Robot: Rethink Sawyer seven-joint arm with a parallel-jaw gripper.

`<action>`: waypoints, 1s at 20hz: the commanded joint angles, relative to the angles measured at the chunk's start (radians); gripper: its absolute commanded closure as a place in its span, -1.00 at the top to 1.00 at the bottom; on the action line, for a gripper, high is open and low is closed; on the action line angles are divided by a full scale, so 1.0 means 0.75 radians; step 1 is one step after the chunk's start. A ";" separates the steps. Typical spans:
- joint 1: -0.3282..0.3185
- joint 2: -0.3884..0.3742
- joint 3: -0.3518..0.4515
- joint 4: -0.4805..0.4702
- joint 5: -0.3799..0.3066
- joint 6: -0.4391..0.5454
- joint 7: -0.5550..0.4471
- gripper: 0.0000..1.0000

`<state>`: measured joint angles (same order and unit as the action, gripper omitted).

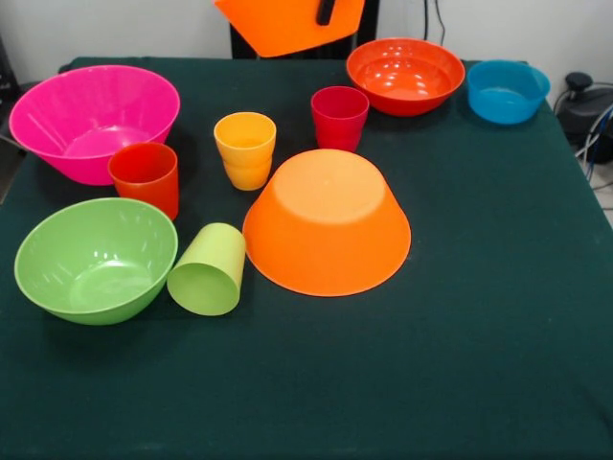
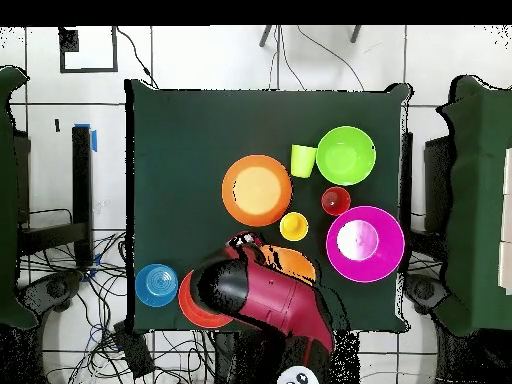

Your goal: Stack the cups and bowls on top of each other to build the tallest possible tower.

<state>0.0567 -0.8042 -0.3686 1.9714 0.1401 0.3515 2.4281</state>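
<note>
From my front feed, the upside-down big bowl (image 1: 327, 222) sits mid-table (image 1: 460, 364). Just left of it there's a tipped-over cup (image 1: 208, 269) lying on its side, wedged between it and the near-left round bowl (image 1: 96, 259). Behind that bowl stands the left cup (image 1: 145, 177), right in front of the far-left big bowl (image 1: 93, 120). The middle cup (image 1: 245, 149) and the right cup (image 1: 339, 117) stand side by side behind the upside-down one. Far right I've got the far round bowl (image 1: 405, 75), with the small bowl (image 1: 508, 91) beside it at the corner. One more big bowl, the raised bowl (image 1: 287, 24), hangs tilted above the far edge.
</note>
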 commanded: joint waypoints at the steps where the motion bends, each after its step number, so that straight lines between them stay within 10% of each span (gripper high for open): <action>1: 0.014 0.081 0.137 -0.087 -0.101 -0.054 0.007 -1.00; 20: 0.046 0.127 0.182 -0.169 -0.086 -0.001 0.006 -1.00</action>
<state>0.0688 -0.7834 -0.3484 1.9117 0.1401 0.3515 2.4281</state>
